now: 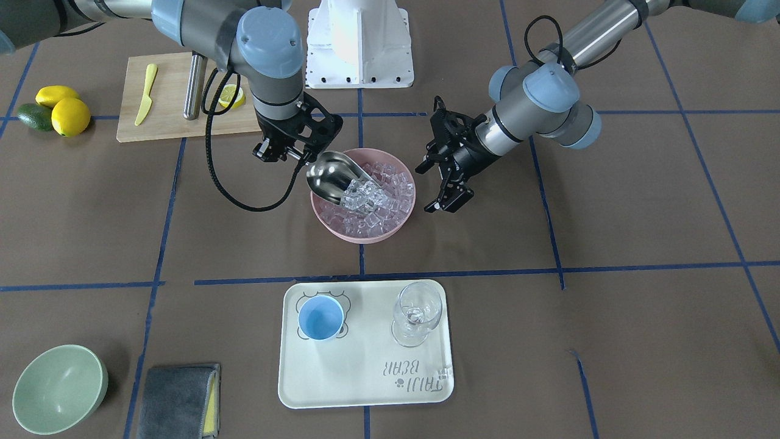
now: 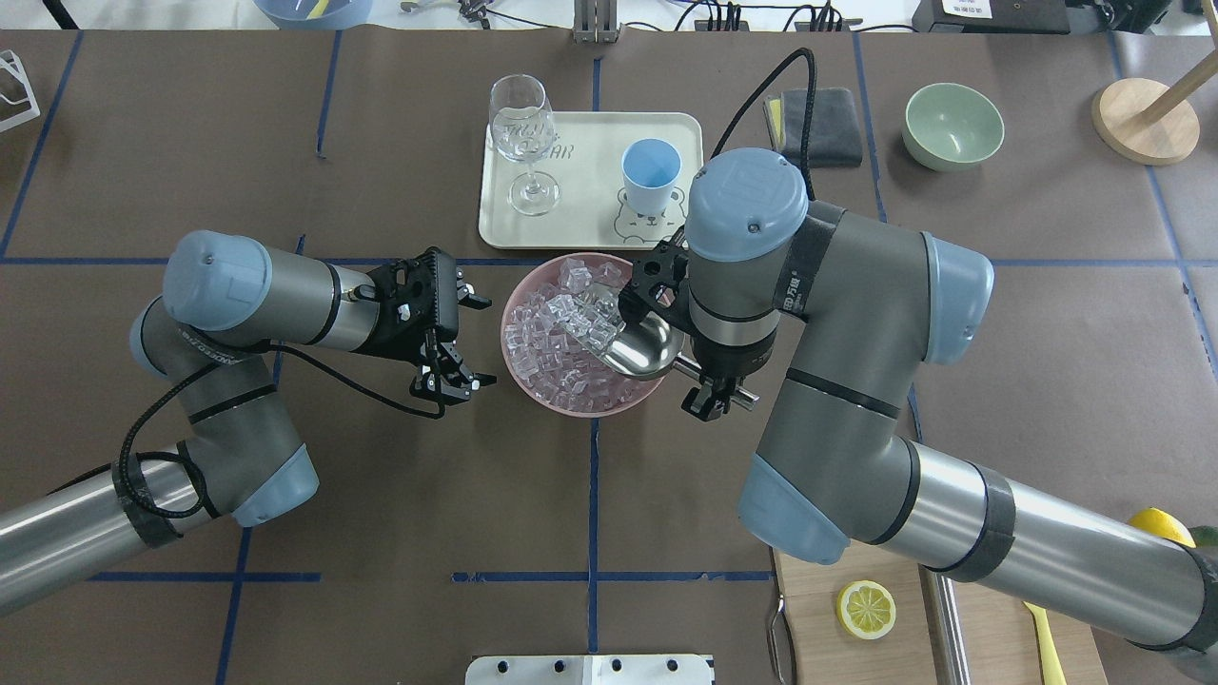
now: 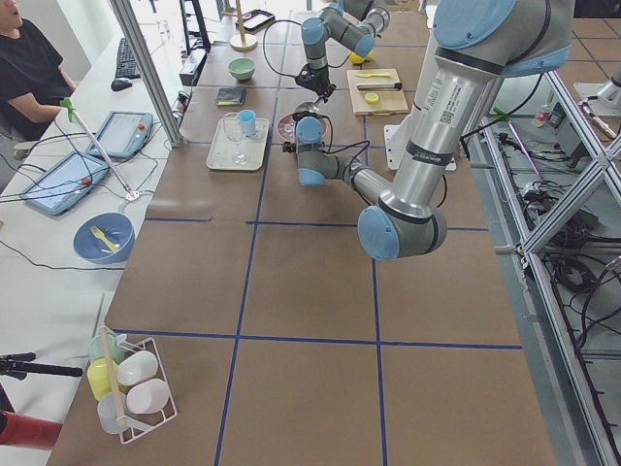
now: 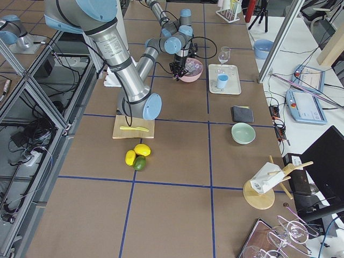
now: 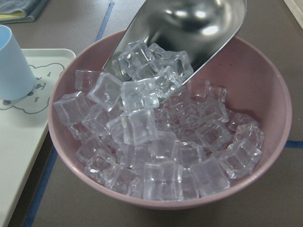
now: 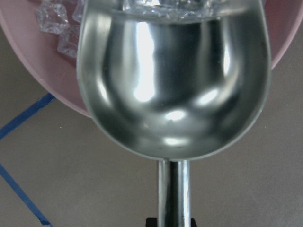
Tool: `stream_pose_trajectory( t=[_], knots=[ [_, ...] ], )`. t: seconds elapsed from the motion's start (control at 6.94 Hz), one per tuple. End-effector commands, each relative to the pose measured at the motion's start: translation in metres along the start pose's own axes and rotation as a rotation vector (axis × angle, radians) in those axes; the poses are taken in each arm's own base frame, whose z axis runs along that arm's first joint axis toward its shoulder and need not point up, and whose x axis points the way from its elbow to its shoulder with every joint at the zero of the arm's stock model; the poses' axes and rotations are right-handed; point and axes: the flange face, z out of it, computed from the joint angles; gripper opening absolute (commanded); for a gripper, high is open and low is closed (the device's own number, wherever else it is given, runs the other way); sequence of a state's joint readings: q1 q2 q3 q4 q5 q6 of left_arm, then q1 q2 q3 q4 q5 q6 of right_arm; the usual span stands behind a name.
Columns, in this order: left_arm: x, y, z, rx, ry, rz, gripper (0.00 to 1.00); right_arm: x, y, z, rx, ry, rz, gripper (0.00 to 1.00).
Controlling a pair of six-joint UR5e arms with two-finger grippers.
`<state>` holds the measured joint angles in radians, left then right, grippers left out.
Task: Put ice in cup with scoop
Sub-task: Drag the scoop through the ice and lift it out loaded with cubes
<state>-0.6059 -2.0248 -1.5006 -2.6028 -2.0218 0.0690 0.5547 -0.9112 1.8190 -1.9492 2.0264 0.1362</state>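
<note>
The left wrist view gives us what the others hide: the scoop has its open mouth pushed into the ice, with several clear cubes heaped in the lip of the trough. The right wrist view shows the opposite end (the polished rear of the trough, bare metal there), with the short handle running down to the camera and the cubes only at the far edge. In the overhead view the right arm's wrist covers part of the trough, so the fill cannot be judged from there.

The right gripper is clenched on the scoop's handle, just outside the rim of the pink bowl on the robot's right side. The trough slants from it over the rim into the pile. The left gripper is released, its jaws spread and grasping nothing, and it hangs just beside the bowl on the other side, apart from the rim.

The pink bowl stands on the bench between the two grippers and is filled with ice cubes. Beyond it, away from the robot, lies a pale tray. On it the light-blue cup stands upright, on the side nearer the right arm and well apart from the scoop; the front-facing view looks down onto its blue floor. A clear stemmed wine glass stands on the same tray, and we cannot tell what, if anything, it holds.
</note>
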Motion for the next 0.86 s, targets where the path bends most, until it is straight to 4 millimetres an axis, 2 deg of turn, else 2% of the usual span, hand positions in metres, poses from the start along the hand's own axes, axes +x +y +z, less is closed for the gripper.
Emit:
stream_pose_trajectory(
  t=[0.0, 0.43, 0.72],
  knots=[
    [-0.001, -0.002, -0.002, 0.003, -0.003, 0.001, 1.0, 0.0, 0.011, -0.003, 0.047, -0.023, 0.002, 0.0],
    [-0.003, -0.003, -0.004, 0.007, -0.007, 0.001, 1.0, 0.001, 0.025, -0.004, 0.099, -0.053, 0.016, 0.0],
    [-0.005, -0.005, -0.007, 0.011, -0.011, 0.002, 1.0, -0.01, 0.032, -0.032, 0.145, -0.093, 0.049, 0.0]
  ],
)
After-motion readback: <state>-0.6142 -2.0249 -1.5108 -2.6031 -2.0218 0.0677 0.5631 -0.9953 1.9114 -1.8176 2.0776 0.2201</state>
